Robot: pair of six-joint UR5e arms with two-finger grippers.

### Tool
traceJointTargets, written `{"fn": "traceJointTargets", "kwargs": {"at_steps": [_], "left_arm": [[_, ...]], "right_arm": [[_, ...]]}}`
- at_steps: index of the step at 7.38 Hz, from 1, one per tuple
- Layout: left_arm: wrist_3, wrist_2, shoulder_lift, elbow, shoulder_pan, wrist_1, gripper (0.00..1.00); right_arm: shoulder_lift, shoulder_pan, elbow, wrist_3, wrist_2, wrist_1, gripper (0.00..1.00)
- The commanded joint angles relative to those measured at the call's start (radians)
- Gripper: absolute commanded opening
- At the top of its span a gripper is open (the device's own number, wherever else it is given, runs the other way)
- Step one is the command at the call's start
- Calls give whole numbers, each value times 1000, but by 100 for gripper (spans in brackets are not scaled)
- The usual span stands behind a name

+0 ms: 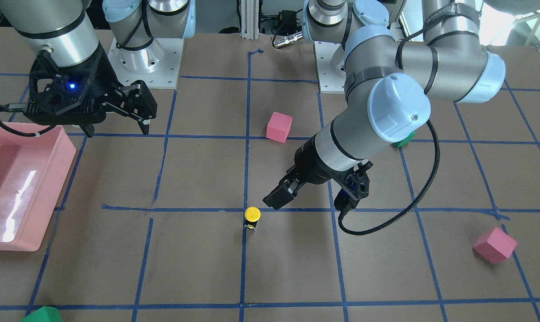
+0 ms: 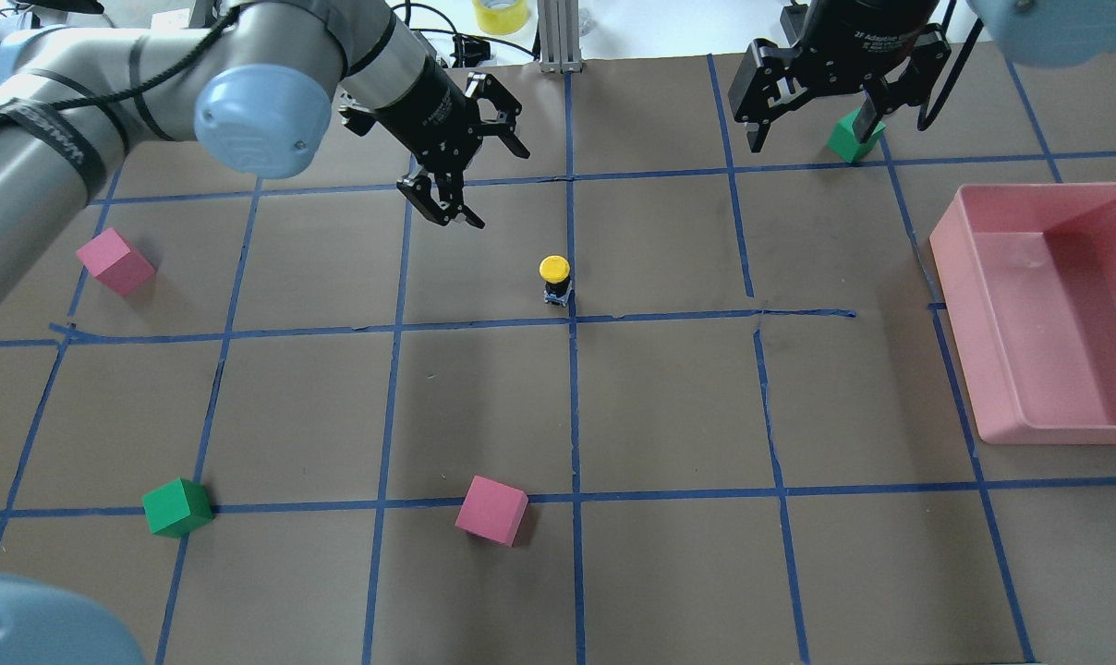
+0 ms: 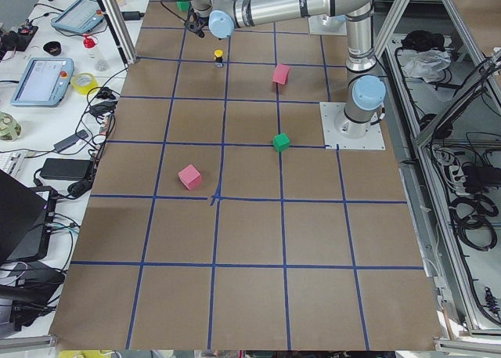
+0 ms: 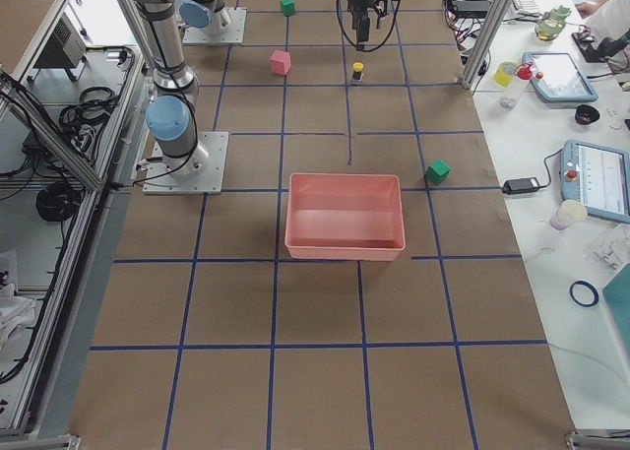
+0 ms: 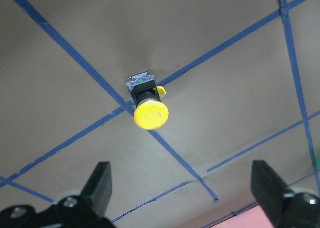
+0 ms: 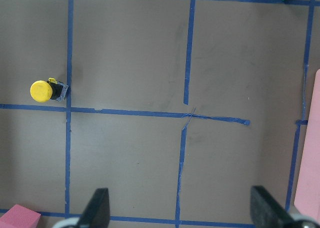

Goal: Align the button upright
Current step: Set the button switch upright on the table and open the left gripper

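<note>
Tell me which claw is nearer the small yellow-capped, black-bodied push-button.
Left. The left claw hovers close by the button, on its left; the right claw hangs much farther off on its right, toward the pink plastic tray.

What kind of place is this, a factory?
Most likely a robotics research lab, not a factory. Two robot arms are bolted to a table marked with a blue tape grid, a tiny yellow button and foam cubes sit on it, and control tablets lie on the side bench.
</note>
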Motion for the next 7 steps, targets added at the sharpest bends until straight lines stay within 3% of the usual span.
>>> {"fn": "traceJointTargets", "kwargs": {"at_steps": [1, 2, 3, 5, 7], "left_arm": [[123, 44, 129, -5, -10, -50, 100], [308, 88, 167, -20, -10, -67, 100], [434, 230, 186, -26, 4, -60, 100], [803, 376, 195, -25, 31, -67, 100], [970, 402, 185, -2, 58, -135, 100]], "right_arm": [[0, 0, 1, 0, -2, 3, 100], [0, 0, 1, 1, -2, 2, 100], [0, 0, 1, 0, -2, 2, 100], [0, 0, 0, 1, 1, 2, 100], [0, 0, 0, 1, 3, 3, 100]]}}
